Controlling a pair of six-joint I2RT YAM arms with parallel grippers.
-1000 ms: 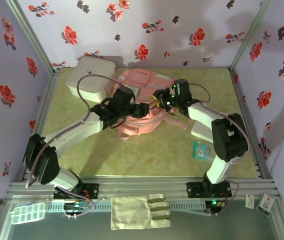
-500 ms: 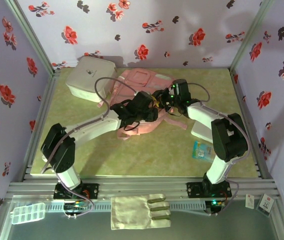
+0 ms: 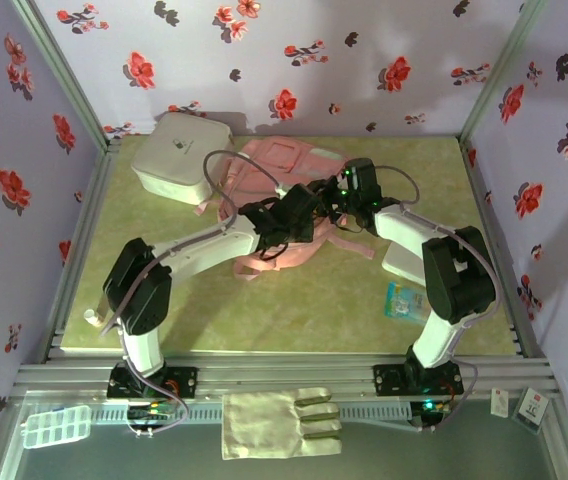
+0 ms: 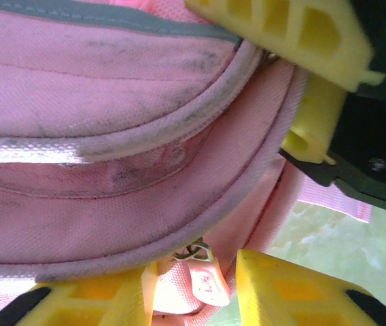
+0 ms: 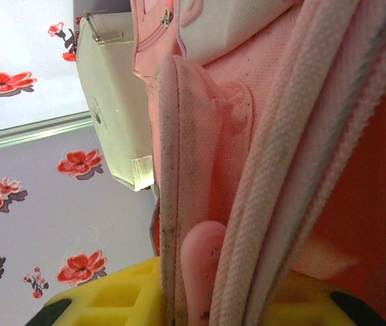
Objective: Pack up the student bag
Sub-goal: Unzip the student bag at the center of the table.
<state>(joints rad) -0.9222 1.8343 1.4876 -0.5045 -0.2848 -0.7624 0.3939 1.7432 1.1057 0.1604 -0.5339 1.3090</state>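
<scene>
Change: we see our left arm shifted slightly rightward over the student bag (image 3: pixel 284 158) since a second ago.
Left arm: stretched out low, wrist over the bag's middle.
Left gripper (image 4: pixel 191 272): fingers narrowed yet apart, straddling the bag's pink zipper pull (image 4: pixel 206 284).
Right arm: unmoved, bent toward the bag's right side.
Right gripper (image 5: pixel 206 295): pinching the bag's piped edge.

A white rounded-square box (image 3: pixel 182 157) is seen at the far left corner of a green tabletop (image 3: pixel 294 310), enclosed by flower-printed walls (image 3: pixel 364 60). A small teal packet (image 3: pixel 402 300) is laid near the right edge. A pale glove (image 3: pixel 279 423) and a clear compartment case (image 3: pixel 56 427) are set outside the table's near edge.
</scene>
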